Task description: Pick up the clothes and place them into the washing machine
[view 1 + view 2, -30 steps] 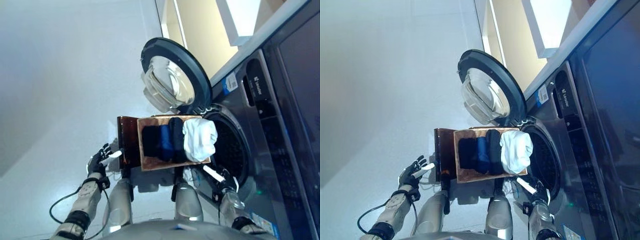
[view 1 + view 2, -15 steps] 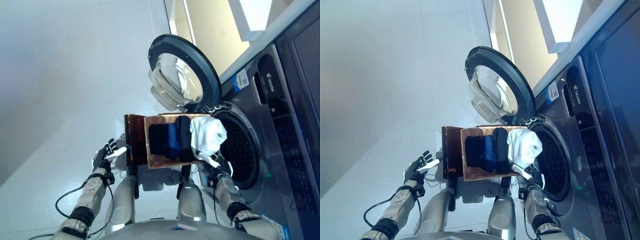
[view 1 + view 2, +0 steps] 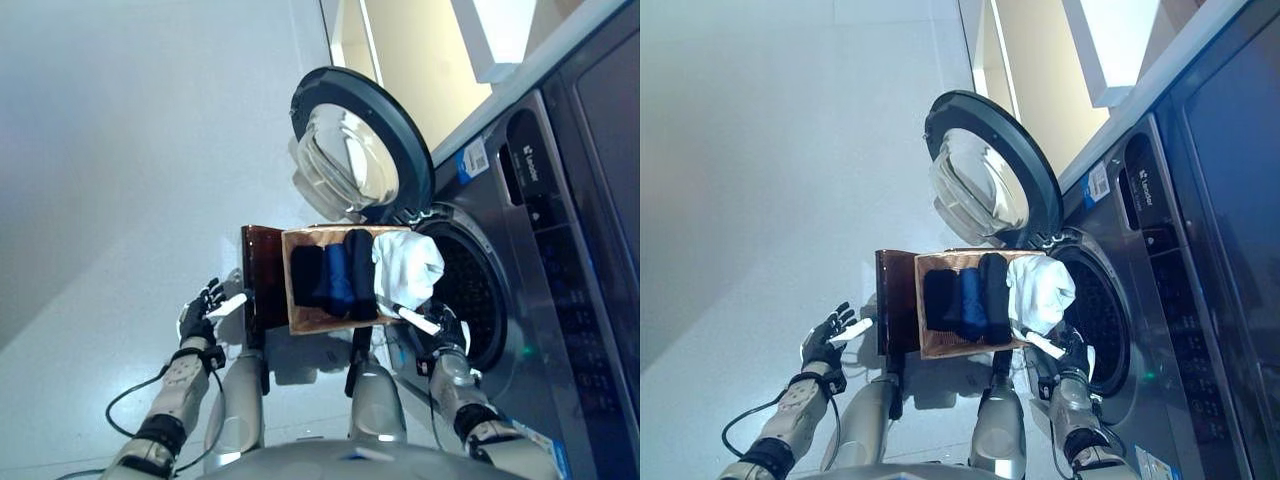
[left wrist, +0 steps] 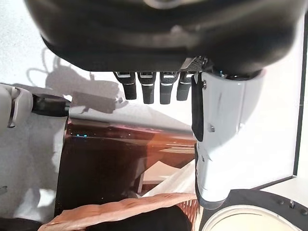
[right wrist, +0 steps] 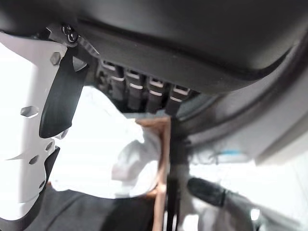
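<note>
2 surfaces fill the room: a pale, glossy floor on the robot's left and the grey front of the washing machine on its right, with a cream wall beyond. The machine's round door stands swung wide, its glass bowl facing the floor, and the dark drum opening is exposed. Just beside that opening sits a woven basket with a dark brown panel on its left side. The clothes lie in the basket: a black piece, a blue piece, another black piece and a white garment bunched at the end nearest the drum.

The left hand hangs over the floor just left of the brown panel, fingers relaxed and spread, holding nothing. The right hand is at the basket's corner by the drum, just under the white garment; its wrist view shows the fingers straight and empty, the white cloth past them. The left wrist view and both eye views show the panel's glossy reflective face.
</note>
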### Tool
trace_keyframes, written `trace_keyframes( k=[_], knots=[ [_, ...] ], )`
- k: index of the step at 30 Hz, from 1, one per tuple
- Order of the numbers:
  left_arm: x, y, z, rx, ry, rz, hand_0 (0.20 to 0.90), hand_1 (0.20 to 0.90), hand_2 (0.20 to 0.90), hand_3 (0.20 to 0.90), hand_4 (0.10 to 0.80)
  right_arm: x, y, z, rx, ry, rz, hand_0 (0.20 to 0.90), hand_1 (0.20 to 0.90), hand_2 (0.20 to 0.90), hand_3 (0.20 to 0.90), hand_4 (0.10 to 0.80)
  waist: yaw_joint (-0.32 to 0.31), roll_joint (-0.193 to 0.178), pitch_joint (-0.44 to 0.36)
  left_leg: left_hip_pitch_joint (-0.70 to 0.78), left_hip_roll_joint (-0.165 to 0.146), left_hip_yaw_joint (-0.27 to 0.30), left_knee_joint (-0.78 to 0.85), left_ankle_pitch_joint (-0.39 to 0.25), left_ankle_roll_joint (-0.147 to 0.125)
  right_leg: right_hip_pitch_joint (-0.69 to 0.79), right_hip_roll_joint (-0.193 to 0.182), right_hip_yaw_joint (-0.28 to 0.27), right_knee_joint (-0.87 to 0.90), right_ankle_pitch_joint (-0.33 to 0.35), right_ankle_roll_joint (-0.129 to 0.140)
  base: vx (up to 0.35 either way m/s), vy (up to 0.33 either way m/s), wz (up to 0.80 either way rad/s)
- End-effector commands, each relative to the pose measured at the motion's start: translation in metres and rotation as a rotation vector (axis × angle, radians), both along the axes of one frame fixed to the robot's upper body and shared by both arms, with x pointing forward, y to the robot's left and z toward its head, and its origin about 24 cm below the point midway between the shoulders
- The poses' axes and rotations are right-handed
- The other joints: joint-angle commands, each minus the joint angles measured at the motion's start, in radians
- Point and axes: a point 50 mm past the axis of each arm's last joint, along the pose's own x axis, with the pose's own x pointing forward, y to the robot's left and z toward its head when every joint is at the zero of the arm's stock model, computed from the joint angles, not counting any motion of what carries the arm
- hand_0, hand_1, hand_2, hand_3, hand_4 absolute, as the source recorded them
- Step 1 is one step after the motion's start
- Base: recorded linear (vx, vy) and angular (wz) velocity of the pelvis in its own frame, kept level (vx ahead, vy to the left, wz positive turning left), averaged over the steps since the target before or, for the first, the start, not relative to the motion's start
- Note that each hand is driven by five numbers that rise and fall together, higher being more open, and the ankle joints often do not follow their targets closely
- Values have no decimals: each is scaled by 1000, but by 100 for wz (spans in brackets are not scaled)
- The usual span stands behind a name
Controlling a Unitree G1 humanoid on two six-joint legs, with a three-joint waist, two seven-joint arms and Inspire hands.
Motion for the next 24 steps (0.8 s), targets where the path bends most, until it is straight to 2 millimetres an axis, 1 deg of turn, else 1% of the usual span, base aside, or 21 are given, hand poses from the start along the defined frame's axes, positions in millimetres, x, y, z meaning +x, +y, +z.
trace_keyframes(
  k=[1,6,11,14,16,19,21,22,23,24],
  knots=[
    [10,12,23,75,-139,-25,900,900,900,900,800,19,-21,21,-133,-68,22,900,900,900,900,800,17,-13,-7,-50,71,-68,56,-15,-120,-12,-140,33,8,161,80,-37,-21,2],
    [12,8,25,69,-149,-47,900,900,900,900,800,29,-33,27,-191,-30,7,900,900,900,900,800,39,6,6,-64,73,-79,51,-3,-127,-20,-145,13,18,153,80,-25,-32,10],
    [13,6,29,65,-167,-74,900,900,900,900,800,38,-54,37,-270,32,-37,900,900,900,900,800,71,29,22,-81,75,-81,49,2,-131,-37,-147,-3,31,150,80,-20,-18,4],
    [15,4,33,63,-182,-111,900,900,900,900,800,38,-71,42,-314,85,-75,900,900,900,900,800,91,51,31,-90,74,-89,44,10,-134,-45,-151,-4,43,140,80,-4,-5,5],
    [17,3,35,64,-192,-125,900,900,900,900,800,38,-78,45,-338,107,-92,900,900,900,900,800,99,64,36,-95,72,-93,43,14,-135,-50,-152,-4,51,129,80,5,-1,13],
    [19,0,37,63,-199,-143,900,900,900,900,800,40,-86,51,-357,118,-126,900,900,900,900,800,109,78,39,-97,72,-96,39,15,-134,-58,-150,-1,62,113,77,10,-4,7],
    [19,-1,37,60,-200,-147,900,900,900,900,800,42,-87,54,-360,112,-133,900,900,900,900,800,111,82,40,-98,72,-97,41,13,-134,-63,-150,1,65,110,76,0,0,0],
    [19,-2,37,58,-200,-149,900,900,900,900,800,46,-88,58,-357,95,-140,900,900,900,900,800,113,86,40,-99,71,-97,41,13,-133,-66,-150,2,67,106,75,0,0,0],
    [21,-3,37,56,-201,-149,900,900,900,900,800,55,-88,66,-350,55,-149,900,900,900,900,800,115,95,44,-104,69,-99,41,13,-132,-75,-151,8,71,104,74,0,0,0],
    [20,-4,37,52,-200,-148,900,900,900,900,800,58,-86,67,-349,41,-146,900,900,900,900,800,118,101,45,-103,73,-99,49,5,-132,-77,-146,13,78,96,71,0,0,0]
  ],
)
